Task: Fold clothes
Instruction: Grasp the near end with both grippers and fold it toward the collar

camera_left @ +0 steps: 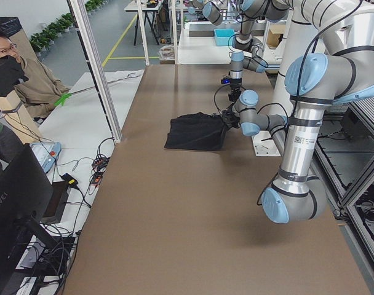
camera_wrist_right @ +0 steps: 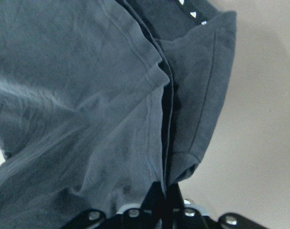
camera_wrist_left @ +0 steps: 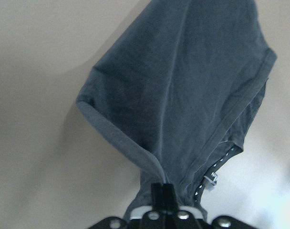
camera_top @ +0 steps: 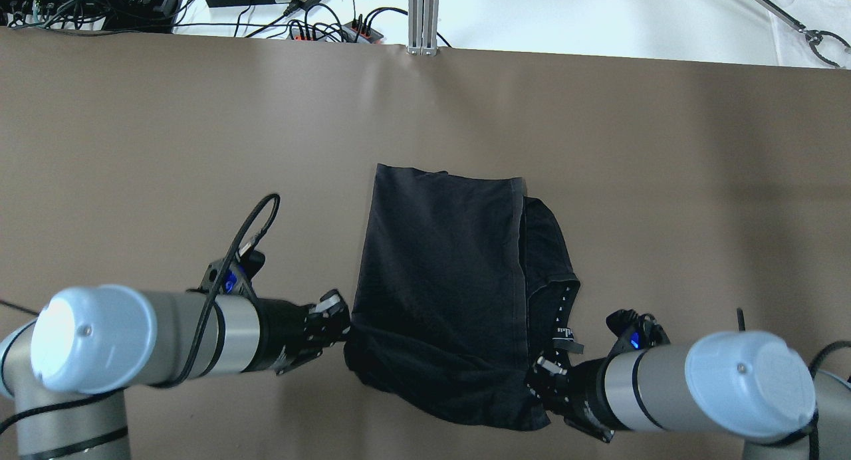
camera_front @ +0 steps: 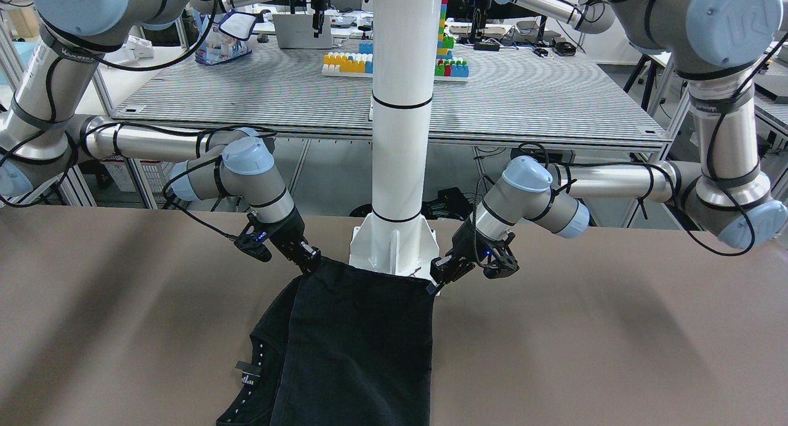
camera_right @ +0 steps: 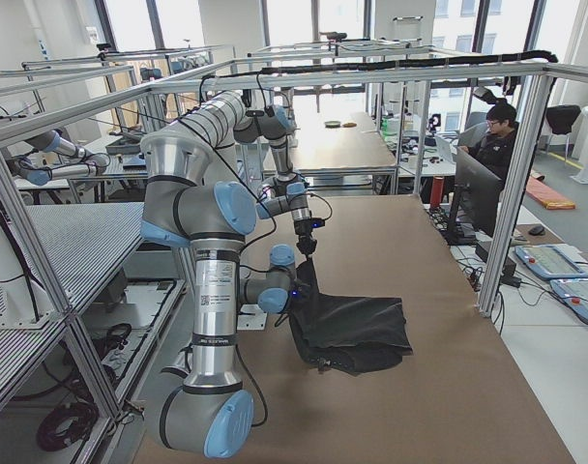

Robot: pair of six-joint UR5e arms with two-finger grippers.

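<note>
The black T-shirt-like garment [camera_top: 439, 280] lies folded on the brown table [camera_top: 133, 147] in front of the robot. Its white label [camera_top: 565, 330] and collar dots show at the side near my right gripper. My left gripper [camera_top: 339, 324] is shut on the corner of the garment's near edge. My right gripper [camera_top: 542, 373] is shut on the other near corner. Both hold that edge well above the table, by the pillar's base in the front-facing view, left gripper [camera_front: 437, 279], right gripper [camera_front: 311, 263]. The left wrist view [camera_wrist_left: 161, 191] and right wrist view [camera_wrist_right: 164, 191] show fabric [camera_wrist_left: 183, 95] pinched between shut fingers.
The white pillar [camera_front: 400, 106] stands on its base [camera_front: 394, 247] right behind the held edge, between both arms. The garment's far edge [camera_top: 445, 175] rests on the table. An operator [camera_left: 21, 80] sits beyond the table's far side; another [camera_right: 492, 135] sits at a monitor.
</note>
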